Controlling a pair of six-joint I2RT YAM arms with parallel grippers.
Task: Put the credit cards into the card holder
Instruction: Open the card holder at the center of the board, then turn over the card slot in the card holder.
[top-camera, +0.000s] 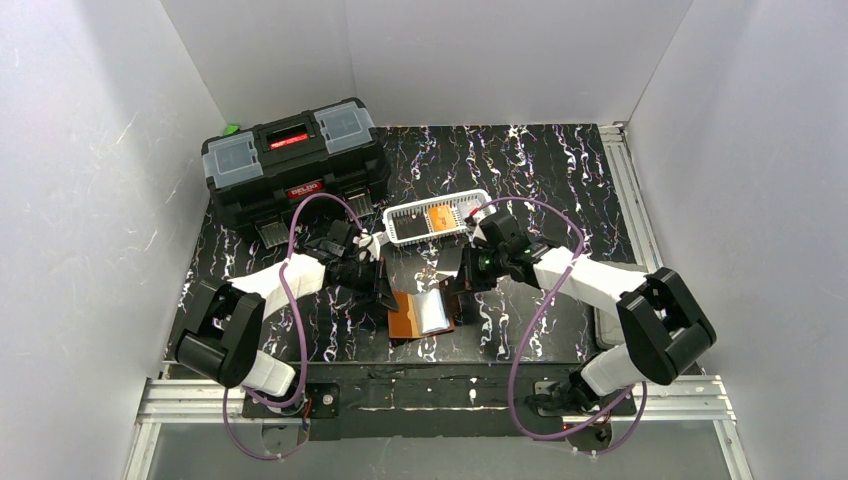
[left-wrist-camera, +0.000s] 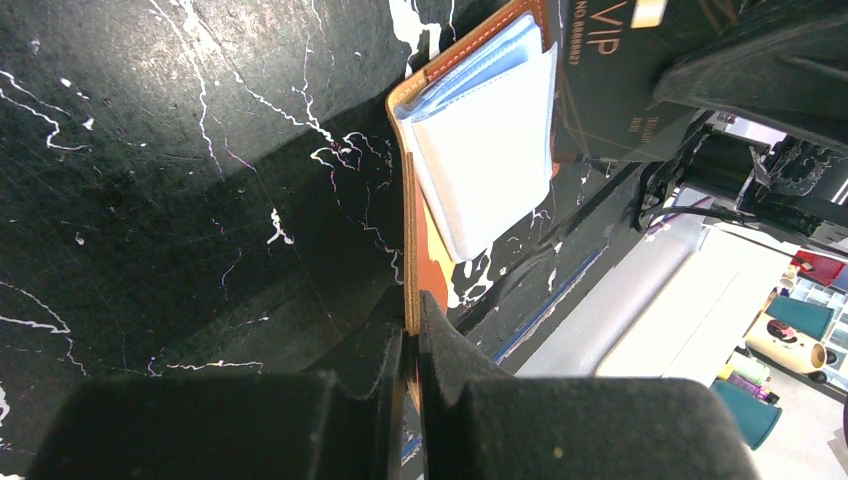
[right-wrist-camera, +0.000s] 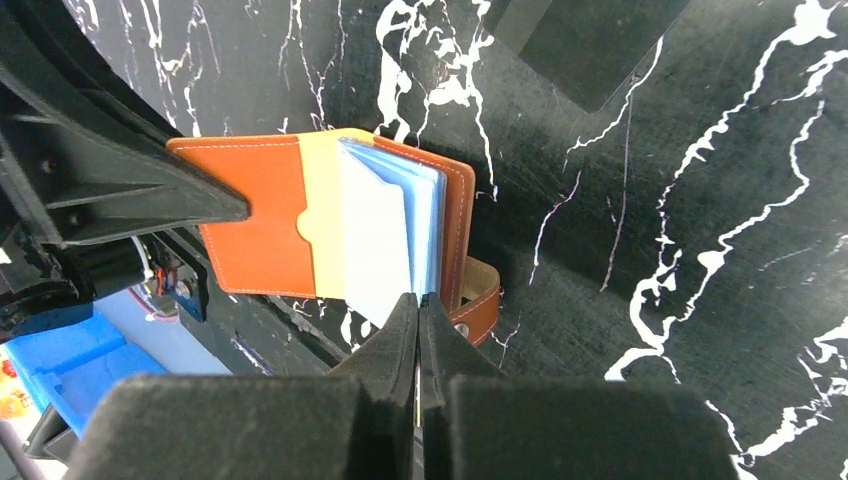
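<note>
The brown leather card holder (top-camera: 420, 315) lies open at the front middle, its clear sleeves (left-wrist-camera: 480, 150) fanned up. My left gripper (left-wrist-camera: 412, 335) is shut on the edge of its left flap (right-wrist-camera: 255, 215). My right gripper (right-wrist-camera: 417, 300) is shut with its tips at the near edge of the sleeves (right-wrist-camera: 390, 230), beside the snap tab (right-wrist-camera: 480, 305). A thin pale line shows between the pads; it is the edge of a credit card. A dark credit card (right-wrist-camera: 595, 50) marked VIP is held upright in my right gripper, over the right side of the holder. Orange credit cards (top-camera: 442, 217) sit in the basket.
The white slotted basket (top-camera: 400, 225) stands behind the two grippers (top-camera: 386, 292) (top-camera: 463, 288). A big black toolbox (top-camera: 295, 165) fills the back left. White walls close in three sides, and a metal rail (top-camera: 630, 190) runs along the right edge.
</note>
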